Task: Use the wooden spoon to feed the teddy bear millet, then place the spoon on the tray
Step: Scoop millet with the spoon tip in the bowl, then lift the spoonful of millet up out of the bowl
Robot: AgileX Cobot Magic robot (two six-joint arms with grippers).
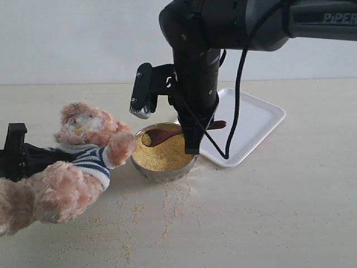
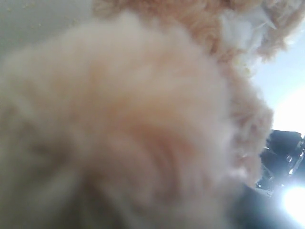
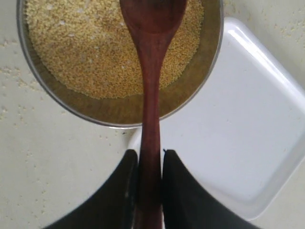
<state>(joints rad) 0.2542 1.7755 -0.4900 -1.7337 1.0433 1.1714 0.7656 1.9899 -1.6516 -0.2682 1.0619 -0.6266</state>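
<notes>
My right gripper [image 3: 150, 155] is shut on the thin handle of the wooden spoon [image 3: 151, 71], seen in the exterior view as gripper [image 1: 195, 135] and spoon [image 1: 159, 136]. The spoon's oval bowl hovers over the millet [image 1: 164, 156] heaped in the steel bowl [image 1: 162, 174], close to the teddy bear's raised paw. The teddy bear [image 1: 72, 184] leans back at the left in its striped shirt, facing the bowl. My left gripper [image 1: 33, 156] reaches into the bear from behind; fur [image 2: 124, 114] fills the left wrist view and hides the jaws. The white tray [image 1: 256, 120] lies just behind the bowl, on its right.
Loose millet specks [image 1: 167, 206] are scattered over the pale table in front of the bowl and the bear. The right arm's cable [image 1: 237, 100] hangs above the tray. In the right wrist view the bowl's rim [image 3: 62, 102] lies beside the tray's corner [image 3: 238, 133].
</notes>
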